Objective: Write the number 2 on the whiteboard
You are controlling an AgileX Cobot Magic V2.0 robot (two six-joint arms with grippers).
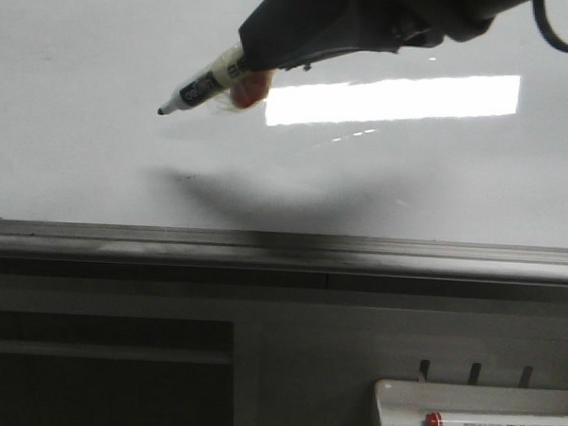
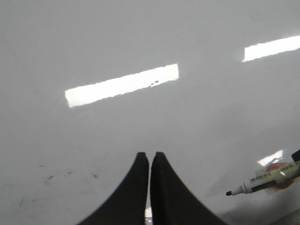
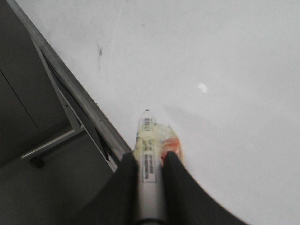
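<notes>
The whiteboard (image 1: 98, 158) fills the upper front view, glossy white-grey, with a grey metal ledge (image 1: 264, 245) along its lower edge. No number 2 shows on it. My right gripper (image 1: 248, 65) is shut on a white marker (image 1: 200, 89) wrapped in yellowish tape, black tip pointing left at the board; whether the tip touches it I cannot tell. The right wrist view shows the marker (image 3: 147, 154) between the fingers (image 3: 176, 178), near the ledge (image 3: 79, 93). My left gripper (image 2: 150, 154) is shut and empty before the board (image 2: 140, 37); the marker (image 2: 262, 180) shows there too.
A small white tray (image 1: 389, 392) at the lower right holds spare markers (image 1: 501, 423), one with a red band. A bright rectangular light reflection (image 1: 393, 98) lies on the board. Faint old smudges (image 2: 47, 178) mark the board. A dark panel sits below the ledge.
</notes>
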